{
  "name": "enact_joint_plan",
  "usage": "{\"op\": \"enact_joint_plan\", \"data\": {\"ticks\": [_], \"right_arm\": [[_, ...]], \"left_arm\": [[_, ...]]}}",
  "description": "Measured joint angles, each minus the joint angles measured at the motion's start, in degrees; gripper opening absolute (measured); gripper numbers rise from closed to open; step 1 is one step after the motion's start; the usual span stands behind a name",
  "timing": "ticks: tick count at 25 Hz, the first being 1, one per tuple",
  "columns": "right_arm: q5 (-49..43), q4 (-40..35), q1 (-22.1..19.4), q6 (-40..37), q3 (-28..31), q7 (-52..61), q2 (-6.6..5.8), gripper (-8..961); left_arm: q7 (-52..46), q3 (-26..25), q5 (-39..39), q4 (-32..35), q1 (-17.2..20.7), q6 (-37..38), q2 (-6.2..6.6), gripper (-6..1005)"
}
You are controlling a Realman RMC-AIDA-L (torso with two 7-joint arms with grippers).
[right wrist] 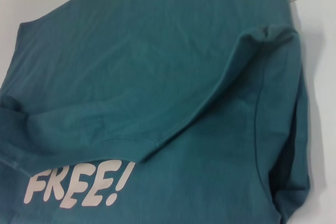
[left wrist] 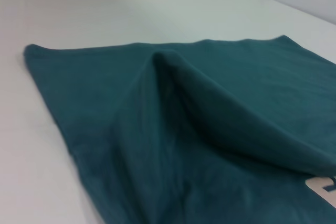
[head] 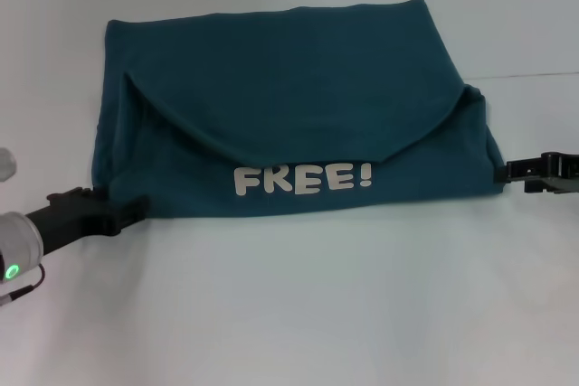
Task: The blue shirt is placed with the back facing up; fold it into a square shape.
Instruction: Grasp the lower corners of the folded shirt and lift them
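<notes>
Head view: blue shirt (head: 289, 106) lies flat on the white bench (head: 298, 314), mid-scene, already folded into a rough rectangle. Near edge has been doubled so the white "FREE!" lettering (head: 303, 178) faces up; above it a curved flap of fabric sags across the top layer, high at both sides, low in the middle.

L end effector (head: 127, 212) sits at the shirt's near-left corner, touching or just at the cloth edge. R end effector (head: 517, 170) sits at the near-right corner, likewise at the edge. Finger state: L open; R cannot tell, tips merge with dark fabric. No call on whether either has hold of cloth.

L wrist view shows the flap as a raised ridge w/ air under it, not pressed flat. R wrist view shows a bunched lump at the right-side corner of the fold.

Judged stage: late fold, shape approx. rectangular, not yet a clean square.

Risks:
- If either end effector pulls away w/ cloth caught, the corner drags and the fold opens.
- Uneven lift L vs R would skew the top layer, since the flap edge is already curved.
- Loose ridge may slump or spring back when moved; soft cotton holds no crease.
- Bunched right corner could leave a lopsided outline.

Containers: none visible in any view.
</notes>
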Motion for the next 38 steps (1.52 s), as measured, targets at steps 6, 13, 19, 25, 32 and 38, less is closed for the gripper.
{"op": "enact_joint_plan", "data": {"ticks": [6, 13, 19, 25, 32, 38], "right_arm": [[0.0, 0.0, -0.1, 0.2, -0.1, 0.0, 0.05, 707], [0.0, 0.0, -0.4, 0.2, 0.0, 0.0, 0.33, 706], [0.0, 0.0, -0.6, 0.3, 0.2, 0.0, 0.36, 706], [0.0, 0.0, -0.5, 0.3, 0.2, 0.0, 0.36, 705], [0.0, -0.1, -0.4, 0.5, 0.2, 0.0, 0.44, 705], [0.0, -0.1, -0.4, 0.6, 0.2, 0.0, 0.45, 704]], "left_arm": [[0.0, 1.0, 0.3, -0.1, 0.3, -0.2, -0.05, 726], [0.0, 1.0, 0.3, 0.0, 0.7, 0.0, -0.08, 725], [0.0, 1.0, 1.4, 0.1, 0.5, -0.2, -0.08, 725], [0.0, 1.3, 1.7, 0.2, 0.3, -0.2, -0.08, 726], [-0.4, 1.6, 1.7, 0.6, 0.2, -0.6, -0.08, 671], [-0.4, 1.7, 1.7, 1.0, 0.2, -0.8, -0.07, 449]]}}
